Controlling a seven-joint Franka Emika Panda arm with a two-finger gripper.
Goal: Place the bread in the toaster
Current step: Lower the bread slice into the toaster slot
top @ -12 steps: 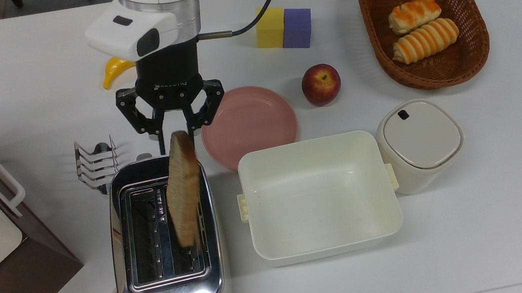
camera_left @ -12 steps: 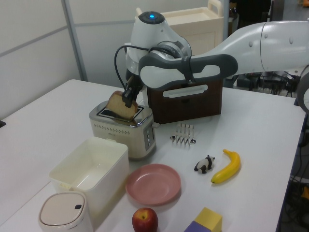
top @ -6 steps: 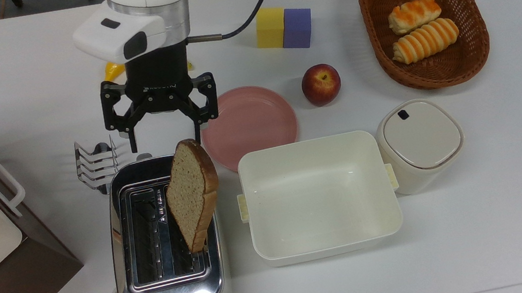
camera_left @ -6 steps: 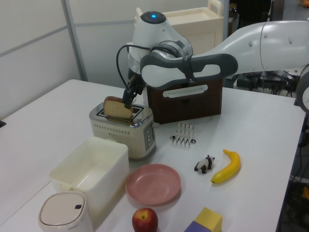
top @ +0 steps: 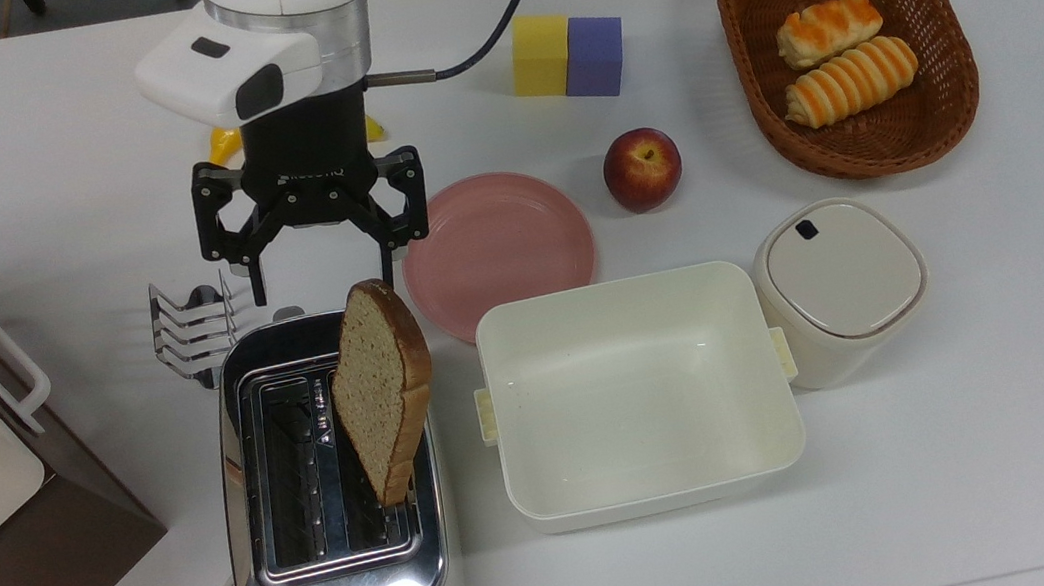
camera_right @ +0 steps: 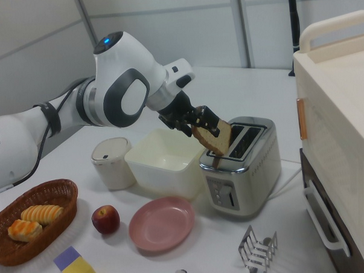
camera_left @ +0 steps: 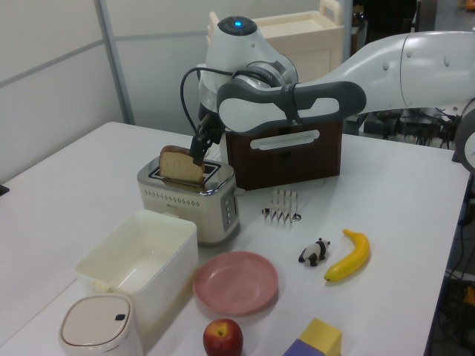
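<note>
Hand (top: 321,277): moved toward 9 o'clock since 0.5 s ago, fingers spread, holding nothing. Bread (top: 382,390): leaning half-seated in the toaster (top: 342,569), in the slot at 3 o'clock in the top view. Advice: press its top straight down to seat it.

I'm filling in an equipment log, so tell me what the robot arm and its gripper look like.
The arm has glossy white shells with dark grey joint bands and a blue light on top of one joint. A black cable loops along the wrist. The gripper is black, with open linkage fingers and pale lettering, below a white box with dark patches.
</note>
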